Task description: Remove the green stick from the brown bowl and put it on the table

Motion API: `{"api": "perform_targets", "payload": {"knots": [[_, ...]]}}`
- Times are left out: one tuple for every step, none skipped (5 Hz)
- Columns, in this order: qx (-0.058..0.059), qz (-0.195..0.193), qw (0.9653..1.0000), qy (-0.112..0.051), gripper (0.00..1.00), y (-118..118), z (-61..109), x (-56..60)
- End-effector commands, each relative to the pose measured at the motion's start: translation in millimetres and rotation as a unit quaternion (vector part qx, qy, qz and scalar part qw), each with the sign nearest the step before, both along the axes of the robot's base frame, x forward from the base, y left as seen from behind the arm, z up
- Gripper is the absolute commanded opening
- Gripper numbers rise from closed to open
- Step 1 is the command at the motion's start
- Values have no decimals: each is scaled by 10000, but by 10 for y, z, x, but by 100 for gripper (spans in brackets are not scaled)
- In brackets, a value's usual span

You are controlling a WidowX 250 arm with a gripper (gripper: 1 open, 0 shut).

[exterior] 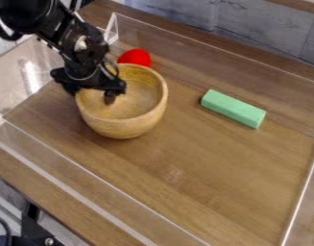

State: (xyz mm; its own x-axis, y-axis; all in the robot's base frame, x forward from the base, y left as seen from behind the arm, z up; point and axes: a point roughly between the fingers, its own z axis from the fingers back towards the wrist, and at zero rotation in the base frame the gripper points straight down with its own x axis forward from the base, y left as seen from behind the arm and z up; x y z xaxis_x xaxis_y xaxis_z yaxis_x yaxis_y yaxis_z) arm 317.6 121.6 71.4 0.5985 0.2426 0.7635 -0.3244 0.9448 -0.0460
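The brown bowl [131, 117] stands on the table [185, 168], left of centre, and its inside looks empty. My gripper [95, 88] reaches down from the upper left, its dark fingers straddling the bowl's left rim and shut on it. The green stick [233, 108] lies flat on the table to the right of the bowl, well apart from both the bowl and the gripper.
A red ball [136, 57] sits just behind the bowl, partly hidden by the bowl's rim. Low clear plastic walls [298, 197] edge the tabletop. A clear triangular stand [110, 27] is at the back left.
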Motion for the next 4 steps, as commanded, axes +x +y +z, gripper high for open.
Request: {"api": "perform_targets", "payload": {"knots": [[116, -213, 9996, -151, 0, -45, 226, 11], [122, -162, 9997, -131, 0, 0, 146, 21], [119, -113, 9998, -114, 0, 47, 63, 35], [118, -130, 9998, -104, 0, 86, 47, 2]]}}
